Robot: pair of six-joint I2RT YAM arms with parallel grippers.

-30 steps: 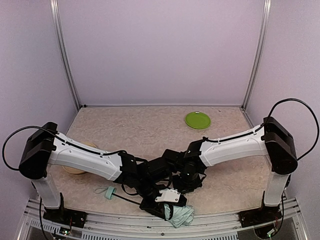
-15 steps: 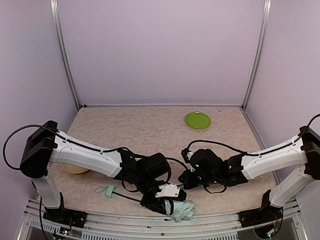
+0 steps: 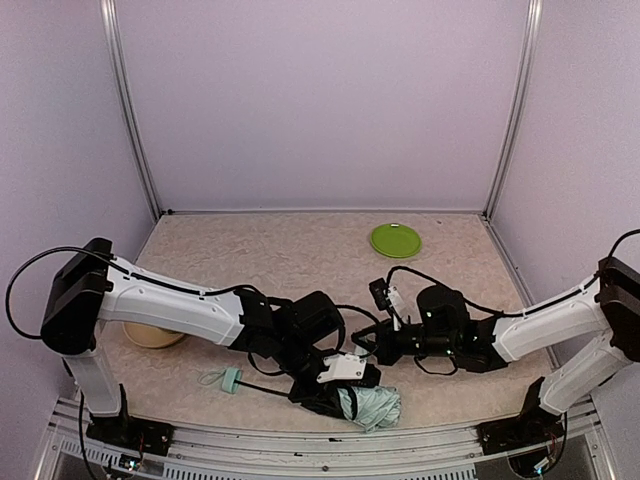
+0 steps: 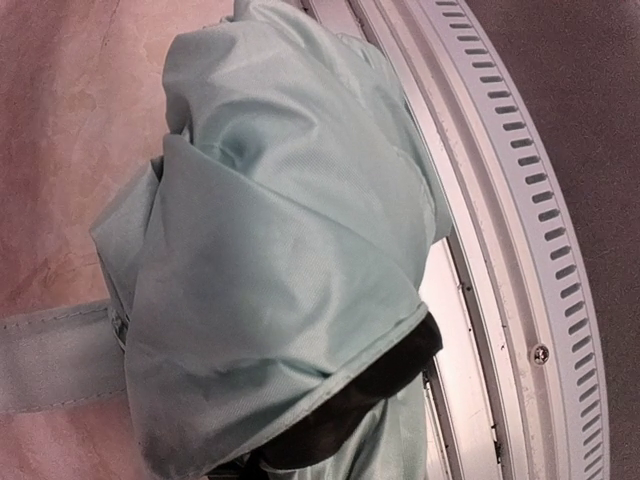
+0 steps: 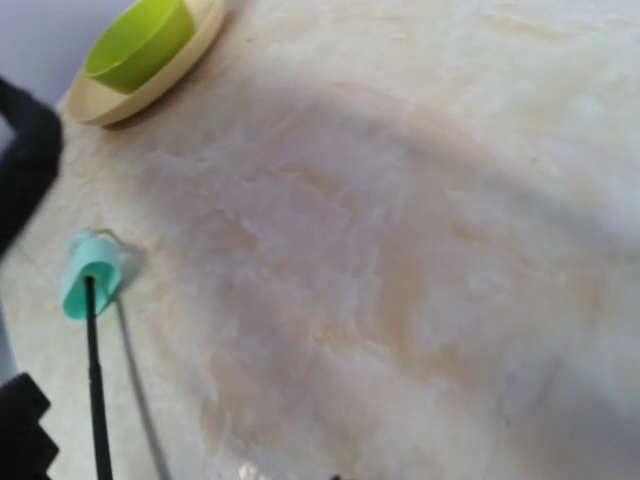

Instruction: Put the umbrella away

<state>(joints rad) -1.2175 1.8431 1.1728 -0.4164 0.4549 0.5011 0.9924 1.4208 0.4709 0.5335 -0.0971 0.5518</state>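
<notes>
The umbrella [image 3: 372, 408] lies at the table's near edge as a crumpled mint-green bundle with black lining. Its thin black shaft [image 3: 265, 389] runs left to the small mint handle [image 3: 231, 378] and strap. My left gripper [image 3: 338, 395] is shut on the bundle. In the left wrist view the mint fabric [image 4: 270, 250] fills the picture and hides the jaws. My right gripper [image 3: 362, 345] is shut on the bundle's strap, low over the table just behind the bundle. The right wrist view shows the handle [image 5: 90, 275] and shaft [image 5: 96, 390], with its own fingers out of frame.
A green plate [image 3: 396, 240] lies at the back right. A tan plate [image 3: 150, 335] with a green bowl [image 5: 140, 42] sits under my left arm. The metal rail [image 4: 520, 200] runs right beside the bundle at the table's near edge.
My right arm lifted its gripper and stretched out, its elbow swinging right. My left gripper dragged the umbrella bundle and handle a little to the right.
</notes>
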